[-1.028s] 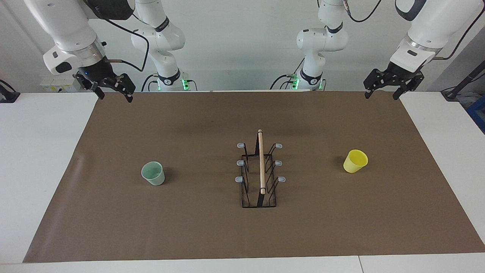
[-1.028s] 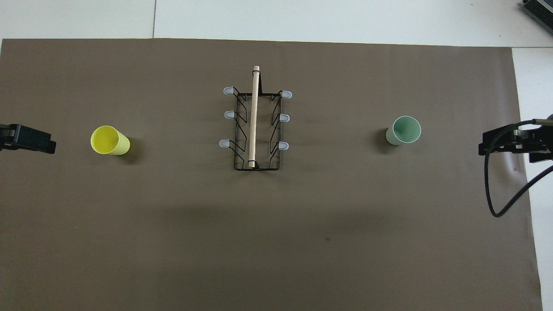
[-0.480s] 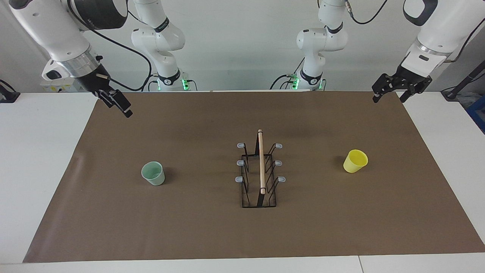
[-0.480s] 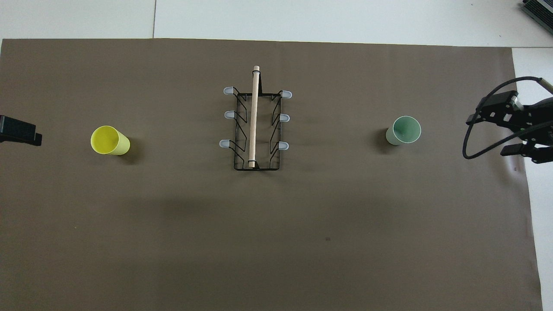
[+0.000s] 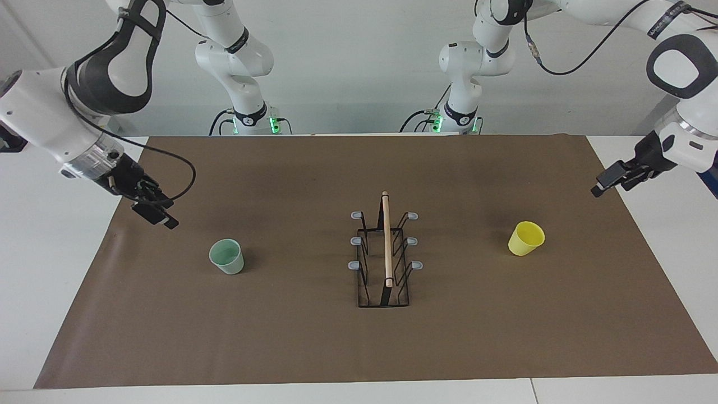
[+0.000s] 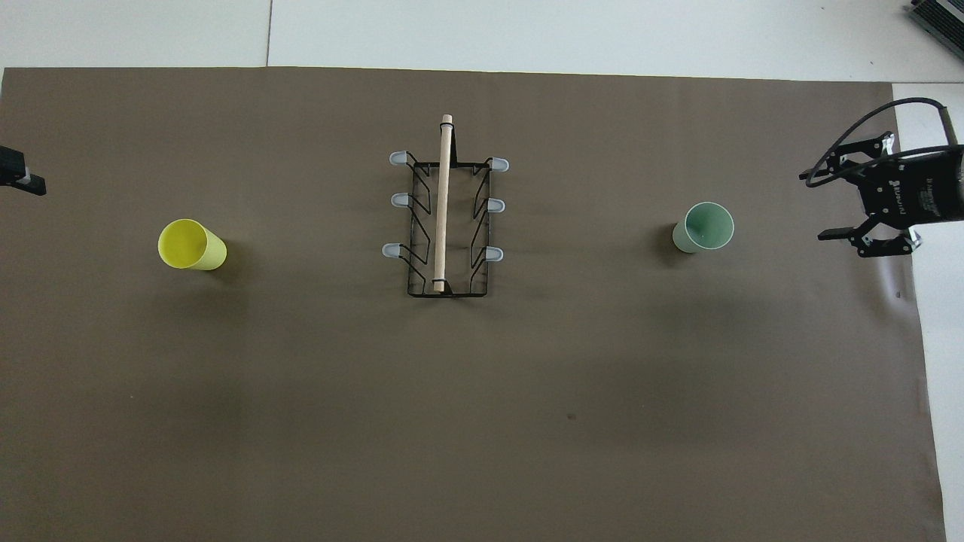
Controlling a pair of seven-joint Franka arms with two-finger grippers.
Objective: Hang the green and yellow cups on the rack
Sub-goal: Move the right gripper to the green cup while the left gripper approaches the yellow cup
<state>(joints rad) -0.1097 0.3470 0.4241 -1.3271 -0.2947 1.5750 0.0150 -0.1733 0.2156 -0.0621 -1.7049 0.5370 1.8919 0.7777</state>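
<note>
1. Both pincers have swung down since a moment ago.
2. Right pincer [image 6: 828,197], spread open, hangs beside the upright green cup [image 5: 227,256].
3. Left pincer [image 5: 606,183], spread open, hangs beside the yellow cup [image 5: 526,238]; rack [image 5: 385,258] between the cups, nothing hung.

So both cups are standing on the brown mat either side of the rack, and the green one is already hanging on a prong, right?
Not quite. The green cup is not on a prong; it stands upright on the mat, toward the right arm's end of the table. The yellow cup stands toward the left arm's end, with the rack between them, all its prongs bare. The facing view shows this.
</note>
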